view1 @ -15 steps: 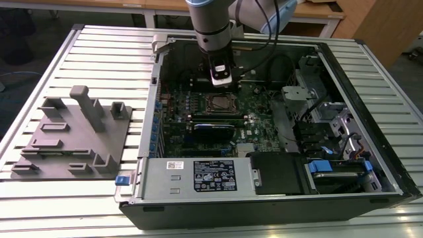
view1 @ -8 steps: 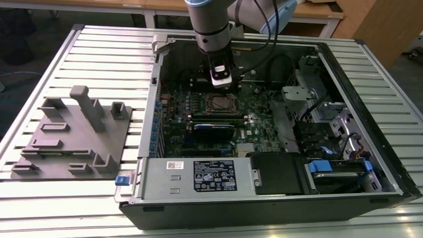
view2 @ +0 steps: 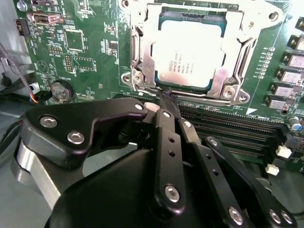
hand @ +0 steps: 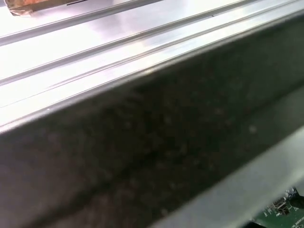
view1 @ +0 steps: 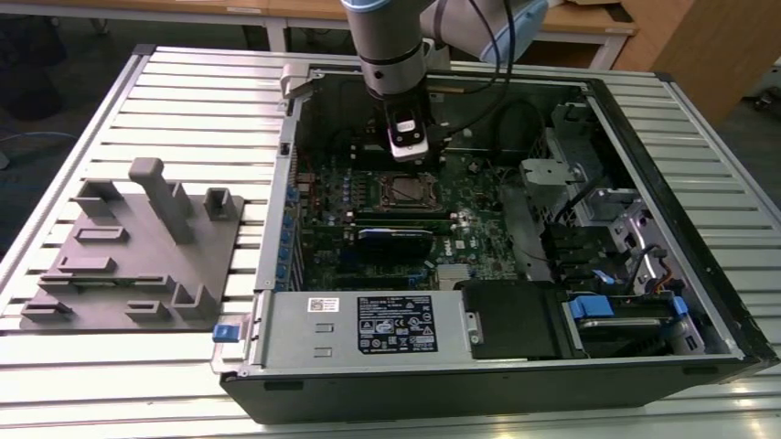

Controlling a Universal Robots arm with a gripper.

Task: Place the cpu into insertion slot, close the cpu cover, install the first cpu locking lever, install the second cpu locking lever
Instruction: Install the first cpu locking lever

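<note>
The gripper (view2: pixel 167 97) is seen closed, empty, just short of the cpu (view2: pixel 187 52), framed by the lowered cpu cover (view2: pixel 142 59).

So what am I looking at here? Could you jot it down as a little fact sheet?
setting: open computer case lying on a slatted metal table
cpu: seated in the socket on the green motherboard
cpu cover: closed down around the chip, its top showing through the opening
gripper: fingers together, tips at the socket's near edge
arm: reaches down into the case in the exterior view
beside the case: grey fixture block, at the exterior view's left
</note>
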